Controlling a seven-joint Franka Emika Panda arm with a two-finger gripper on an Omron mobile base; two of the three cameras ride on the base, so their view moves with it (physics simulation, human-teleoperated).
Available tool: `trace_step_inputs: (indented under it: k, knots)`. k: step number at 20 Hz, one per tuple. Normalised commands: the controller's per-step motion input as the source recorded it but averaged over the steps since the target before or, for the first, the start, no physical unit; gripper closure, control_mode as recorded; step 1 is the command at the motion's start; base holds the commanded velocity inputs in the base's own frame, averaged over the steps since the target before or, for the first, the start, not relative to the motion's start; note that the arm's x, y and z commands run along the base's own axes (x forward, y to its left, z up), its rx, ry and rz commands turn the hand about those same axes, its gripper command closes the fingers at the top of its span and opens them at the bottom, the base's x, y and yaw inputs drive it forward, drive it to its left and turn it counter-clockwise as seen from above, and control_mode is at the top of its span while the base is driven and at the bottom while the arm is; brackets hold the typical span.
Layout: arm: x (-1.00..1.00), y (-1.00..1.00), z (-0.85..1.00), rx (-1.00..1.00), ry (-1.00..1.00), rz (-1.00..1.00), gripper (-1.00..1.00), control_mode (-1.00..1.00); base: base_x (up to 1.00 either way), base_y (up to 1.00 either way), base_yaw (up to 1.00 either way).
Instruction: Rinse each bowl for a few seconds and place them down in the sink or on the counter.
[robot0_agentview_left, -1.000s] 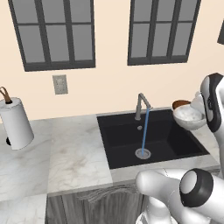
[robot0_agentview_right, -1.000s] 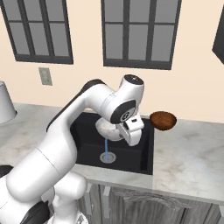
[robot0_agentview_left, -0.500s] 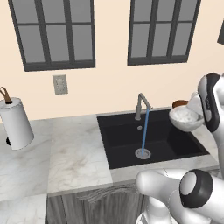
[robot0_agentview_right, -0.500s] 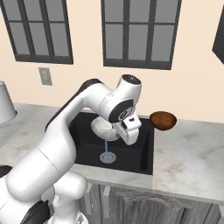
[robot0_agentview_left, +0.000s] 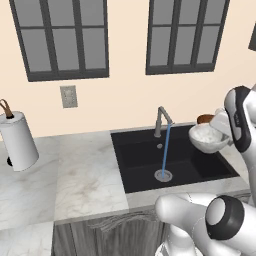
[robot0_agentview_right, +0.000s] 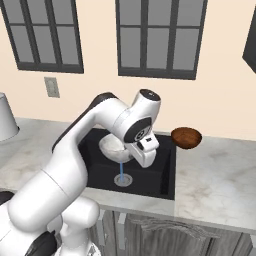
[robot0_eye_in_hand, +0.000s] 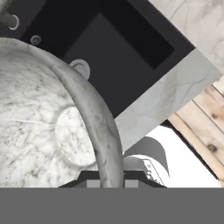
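Bowls: we hold a pale marbled bowl (robot0_agentview_left: 207, 138) by its rim in the closed end effector (robot0_eye_in_hand: 110, 177), over the sink (robot0_agentview_left: 140, 160), right of the stream (robot0_agentview_left: 165, 150). Next, we carry it under the water. A brown bowl (robot0_agentview_right: 186, 137) waits on the bench (robot0_agentview_right: 215, 175).

Tap (robot0_agentview_left: 161, 120) and water stream (robot0_agentview_left: 165, 150) obstruct sink (robot0_agentview_left: 140, 165) centre.

Even, bright, diffuse rendered lighting across all three views.
Sharp throughout, free of blur, glare and edge distortion; soft shading on the pale tabletop (robot0_agentview_left: 85, 175), near-uniform black inside the sink (robot0_agentview_left: 140, 160), faint shadow beneath the arm, coarse pixelation on close surfaces in hand view.
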Motion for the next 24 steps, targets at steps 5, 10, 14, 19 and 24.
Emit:
trace_step_inputs:
  k: [5, 10, 14, 19, 24]
  knots:
    - [0.11, 0.0, -0.14, 0.08, 0.0, 0.09, 1.0, -1.0, 0.0, 0.0, 0.0]
    - [0.15, 0.01, -0.14, 0.06, 0.0, 0.07, 1.0, -1.0, 0.0, 0.0, 0.0]
    - [0.14, 0.05, -0.13, 0.03, 0.0, 0.06, 1.0, -1.0, 0.0, 0.0, 0.0]
    - [0.19, 0.09, -0.13, 0.0, 0.0, 0.03, 1.0, -1.0, 0.0, 0.0, 0.0]
    - [0.25, 0.07, -0.12, 0.0, 0.0, 0.0, 1.0, -1.0, 0.0, 0.0, 0.0]
